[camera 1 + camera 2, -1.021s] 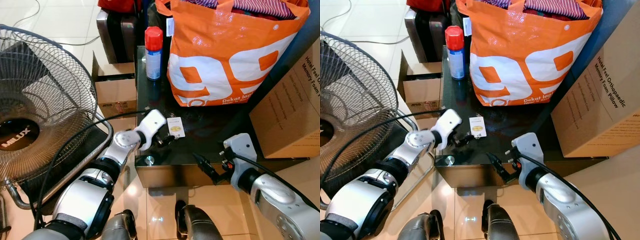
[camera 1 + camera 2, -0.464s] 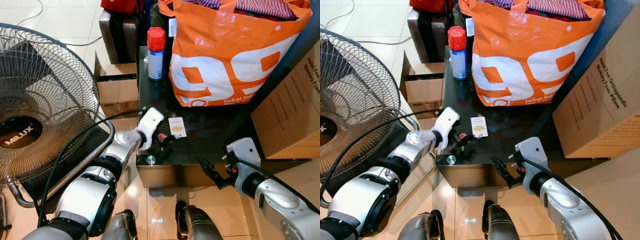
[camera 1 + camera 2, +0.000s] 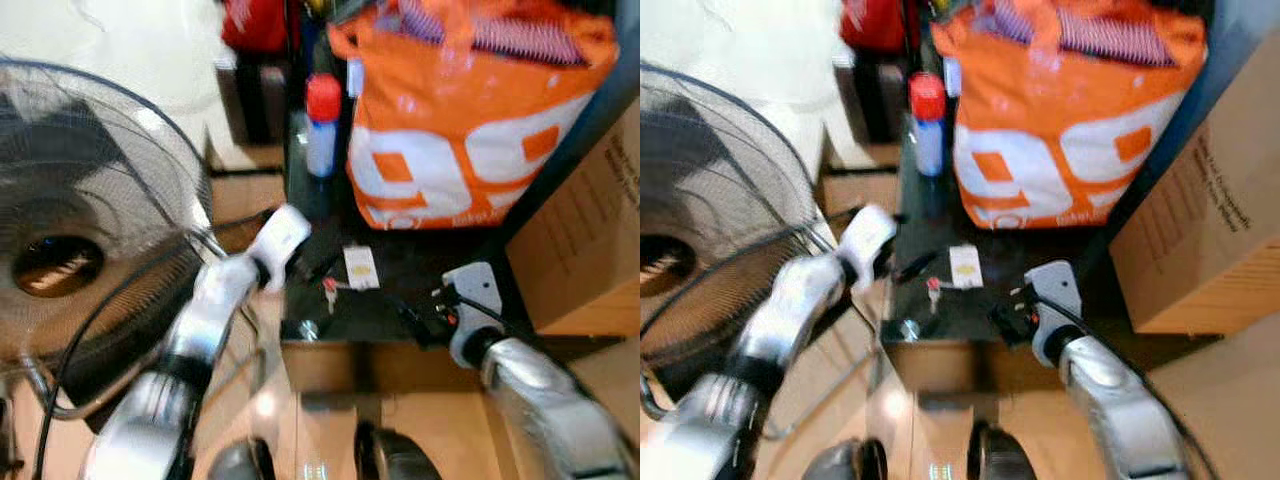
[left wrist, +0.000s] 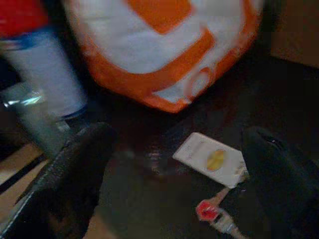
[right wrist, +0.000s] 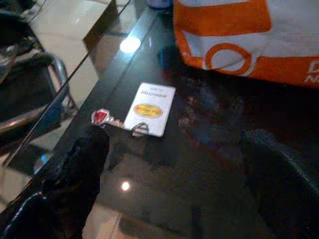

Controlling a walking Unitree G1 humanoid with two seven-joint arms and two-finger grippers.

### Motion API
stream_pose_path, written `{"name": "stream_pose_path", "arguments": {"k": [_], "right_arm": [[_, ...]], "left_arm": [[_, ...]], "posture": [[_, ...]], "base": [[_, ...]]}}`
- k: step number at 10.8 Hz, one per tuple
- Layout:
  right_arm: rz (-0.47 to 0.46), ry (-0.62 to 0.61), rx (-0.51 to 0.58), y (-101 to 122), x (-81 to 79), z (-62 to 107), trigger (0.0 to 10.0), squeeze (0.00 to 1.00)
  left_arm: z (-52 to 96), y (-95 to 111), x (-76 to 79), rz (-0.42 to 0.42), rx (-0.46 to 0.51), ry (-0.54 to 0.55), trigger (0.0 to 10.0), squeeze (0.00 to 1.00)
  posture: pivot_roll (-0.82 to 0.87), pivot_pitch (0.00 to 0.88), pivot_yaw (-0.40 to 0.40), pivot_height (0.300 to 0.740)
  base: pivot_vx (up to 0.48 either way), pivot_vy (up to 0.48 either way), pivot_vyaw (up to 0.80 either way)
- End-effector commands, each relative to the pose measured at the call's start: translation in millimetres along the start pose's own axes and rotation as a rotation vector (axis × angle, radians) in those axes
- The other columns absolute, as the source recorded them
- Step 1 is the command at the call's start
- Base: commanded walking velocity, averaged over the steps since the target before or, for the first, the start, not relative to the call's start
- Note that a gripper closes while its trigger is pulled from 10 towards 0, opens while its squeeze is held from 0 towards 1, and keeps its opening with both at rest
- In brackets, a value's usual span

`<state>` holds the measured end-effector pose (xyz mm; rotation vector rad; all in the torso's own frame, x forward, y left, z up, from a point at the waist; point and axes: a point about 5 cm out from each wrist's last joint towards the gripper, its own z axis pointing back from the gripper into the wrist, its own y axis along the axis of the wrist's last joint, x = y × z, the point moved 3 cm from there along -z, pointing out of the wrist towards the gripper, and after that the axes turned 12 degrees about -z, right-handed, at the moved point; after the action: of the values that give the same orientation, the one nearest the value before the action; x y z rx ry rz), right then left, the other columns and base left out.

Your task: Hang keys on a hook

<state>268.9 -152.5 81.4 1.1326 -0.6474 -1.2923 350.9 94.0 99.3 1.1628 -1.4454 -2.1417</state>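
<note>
Lay flat on the dark glossy tabletop (image 5: 209,149): the keys (image 5: 115,121), one small bunch, a red-headed key joined by a metal ring to a white rectangular tag (image 5: 150,108) with a yellow oval mark. Tag face up, slightly askew; red key head poking out past one of its long sides, touching the surface. Rested near the table's front edge, in front of the orange bag (image 3: 465,130) and apart from it. Blurred in both eye views.
</note>
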Motion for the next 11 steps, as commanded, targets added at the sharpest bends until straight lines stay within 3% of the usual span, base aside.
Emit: {"name": "stream_pose_path", "arguments": {"k": [1,2,3,4,6,8,9,11], "right_arm": [[-0.013,-0.069,0.029,2.6,9.5,-1.5,10.0,0.00],[-0.019,-0.107,0.037,-0.7,12.5,-5.4,10.0,0.00],[-0.029,-0.090,0.039,-3.6,9.2,-7.2,10.0,0.00],[0.009,-0.049,0.028,-9.1,2.5,-11.5,10.0,0.00],[0.003,-0.014,-0.002,-18.4,-2.0,-23.8,10.0,0.00],[0.063,-0.032,-0.077,-33.2,-2.8,-42.8,10.0,0.00],[0.035,-0.057,-0.102,-38.8,-3.2,-54.4,10.0,0.00],[0.043,-0.059,-0.090,-35.9,-2.7,-63.7,10.0,0.00]], "left_arm": [[7.8,2.4,-11.0,0.029,0.001,0.090,10.0,0.00],[27.9,-3.6,-16.9,0.064,-0.021,0.225,10.0,0.00],[43.6,-11.5,-16.3,0.049,-0.041,0.288,10.0,0.00],[61.1,-21.6,-11.8,0.055,-0.071,0.328,10.0,0.00],[77.5,-35.8,-1.0,0.084,-0.151,0.358,10.0,0.00],[77.9,-44.1,7.8,0.057,-0.183,0.333,10.0,0.00],[74.0,-45.2,12.5,0.018,-0.189,0.296,10.0,0.00],[65.7,-34.5,15.3,0.009,-0.161,0.266,10.0,0.00]], "posture": [[-0.14,0.024,0.025,0.740],[-0.13,0.000,0.030,0.740],[-0.12,0.000,0.031,0.740],[-0.12,0.000,0.028,0.740],[-0.09,0.000,-0.005,0.740],[-0.10,0.000,-0.007,0.740],[-0.09,0.007,-0.015,0.740],[-0.09,0.025,-0.016,0.740]], "base": [[0.000,0.000,0.00],[0.000,0.000,0.00],[0.000,0.000,0.00],[0.000,0.000,0.00],[0.000,0.000,0.00],[0.000,0.000,0.00],[0.000,0.000,0.00],[0.000,0.000,0.00]]}}
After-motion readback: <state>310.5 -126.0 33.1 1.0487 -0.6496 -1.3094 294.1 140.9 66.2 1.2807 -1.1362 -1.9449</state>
